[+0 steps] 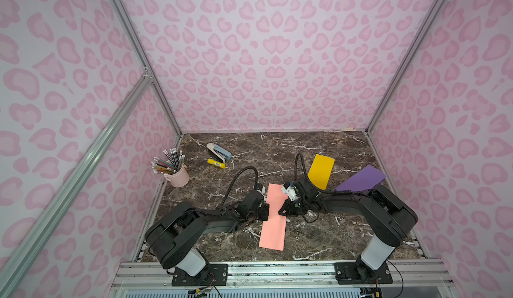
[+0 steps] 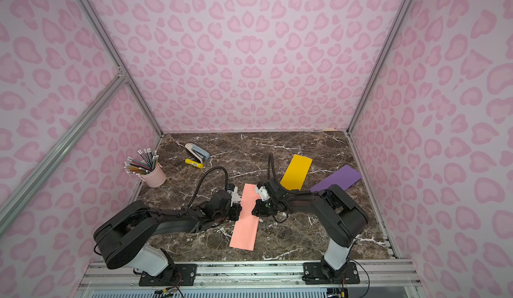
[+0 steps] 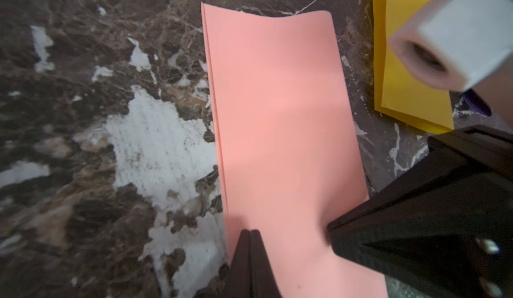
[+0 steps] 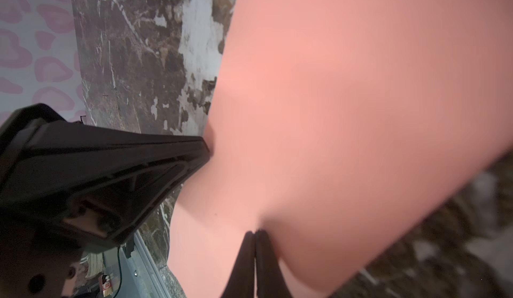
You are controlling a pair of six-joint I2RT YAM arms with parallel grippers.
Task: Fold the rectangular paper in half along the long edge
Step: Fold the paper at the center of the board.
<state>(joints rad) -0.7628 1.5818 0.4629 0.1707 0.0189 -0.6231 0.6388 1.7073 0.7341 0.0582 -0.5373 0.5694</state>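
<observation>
Where the two arms met over the middle of the tabletop (image 1: pixel 319 235), both sets of fingers were clenched, no gap between the tips.

- Left fingers (image 3: pixel 242 257): pressed together, tips down on the pink paper (image 1: pixel 273 232) close to its edge on the left arm's side. I could not tell whether any paper was caught between them.
- Right fingers (image 4: pixel 243 266): likewise pressed together, tips against the opposite long edge. The sheet puckered and dented around that contact. Whether they pinched it or only pushed on it, I could not tell.
- The two pairs faced each other across the narrow width of the strip, roughly at mid-length, near one another but apart.

Pink paper, in both top views (image 2: pixel 244 232): a long narrow strip lying on the tabletop between the arms, running from near the robot's base toward the back wall, slightly slanted. In the left wrist view the edge on the left arm's side showed two layers, almost aligned, so the sheet was already doubled over. Its far end rose in a slight wave.

Farther out, on the right arm's side: a yellow paper (image 1: pixel 321 171) just beyond the right wrist, also showing two layers, and a purple paper (image 1: pixel 361 180) partly behind the right arm.

Far left corner: a pink cup of pencils (image 1: pixel 177 176), a stapler (image 1: pixel 219 151) and a yellow glue stick (image 1: pixel 216 163) just beside it.
</observation>
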